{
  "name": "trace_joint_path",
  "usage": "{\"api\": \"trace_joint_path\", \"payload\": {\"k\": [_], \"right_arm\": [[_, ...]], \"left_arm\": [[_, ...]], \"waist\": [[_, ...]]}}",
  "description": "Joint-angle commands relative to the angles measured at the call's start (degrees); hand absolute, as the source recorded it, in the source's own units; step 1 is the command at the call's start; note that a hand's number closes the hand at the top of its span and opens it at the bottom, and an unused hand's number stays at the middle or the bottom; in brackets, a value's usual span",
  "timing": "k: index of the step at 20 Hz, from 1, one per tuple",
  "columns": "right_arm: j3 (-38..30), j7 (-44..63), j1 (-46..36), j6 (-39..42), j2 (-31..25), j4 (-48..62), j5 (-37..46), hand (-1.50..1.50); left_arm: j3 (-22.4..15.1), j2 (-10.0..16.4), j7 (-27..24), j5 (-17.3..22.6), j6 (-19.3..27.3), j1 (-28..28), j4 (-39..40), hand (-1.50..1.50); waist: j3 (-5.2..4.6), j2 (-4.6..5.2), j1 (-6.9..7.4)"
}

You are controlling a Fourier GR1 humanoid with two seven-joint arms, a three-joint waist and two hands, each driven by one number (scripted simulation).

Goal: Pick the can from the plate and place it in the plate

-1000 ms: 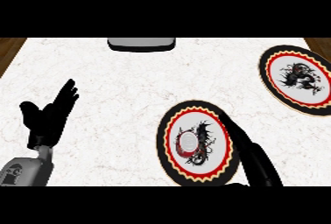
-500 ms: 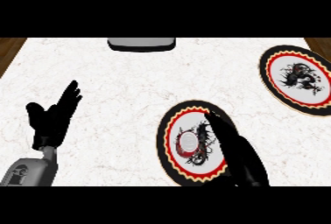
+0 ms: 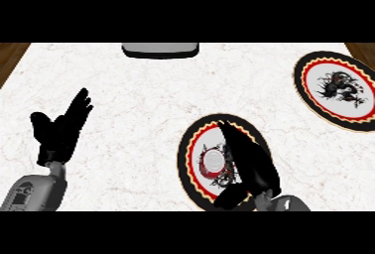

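Since half a second ago, the right hand [image 3: 250,161] has slid further over the near plate [image 3: 189,167], toward 9 o'clock, while the left hand [image 3: 58,134] has kept its place at 9 o'clock of the counter [image 3: 147,94].

The right hand now hides part of the 3 o'clock half of the near plate, some of its dragon pattern included. Of the can [image 3: 212,159] we make out only a pale round top; its body blends into the pattern and we cannot tell how tall it stands. At 12 o'clock a grey object [image 3: 159,49] is cut off by the view's edge, and we cannot say what it is. The right forearm [image 3: 287,203] barely shows at the lower edge.

The can sits near the middle of the near plate, just at 9 o'clock of the right palm. Whether it touches the hand we cannot tell. The right fingers [image 3: 236,136] lie stretched out past the can toward 12 o'clock, and the thumb [image 3: 228,197] juts toward 7 o'clock; nothing is curled round the can. The left hand is released, fingers straight and raised.

The near plate holds the can. The far plate [image 3: 337,92], at 2 o'clock and well apart, shows only its own dragon pattern.
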Motion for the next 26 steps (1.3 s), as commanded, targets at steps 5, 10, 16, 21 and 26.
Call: {"api": "trace_joint_path", "payload": {"k": [5,10,16,21,26], "right_arm": [[-3.6,-5.0,-3.9,0.3,4.7,10.9,4.9,-1.5],[-3.8,-1.7,-2.5,6.0,5.4,7.5,6.4,-1.5],[-0.7,-7.7,-3.9,7.8,8.1,12.7,5.8,1.5],[-4.8,-13.2,-5.7,5.8,8.7,16.9,7.0,1.5],[-0.8,-12.8,-3.1,-0.3,8.8,15.7,9.1,1.5]], "left_arm": [[1.5,-2.0,-1.7,-2.0,-2.4,1.4,0.6,0.0],[2.5,-2.3,2.2,-2.7,-2.6,3.5,-5.0,0.0],[4.1,-1.2,2.9,-2.9,-3.8,-1.8,0.0,0.0],[4.8,-2.6,3.1,-3.8,-4.4,-0.9,-1.6,0.0],[7.1,-2.4,0.9,-3.6,-5.2,0.4,-0.7,0.0]], "waist": [[0.01,0.03,0.04],[0.01,-0.05,0.03],[0.01,0.02,-0.05],[0.01,0.0,-0.01],[0.01,0.01,-0.01]]}}
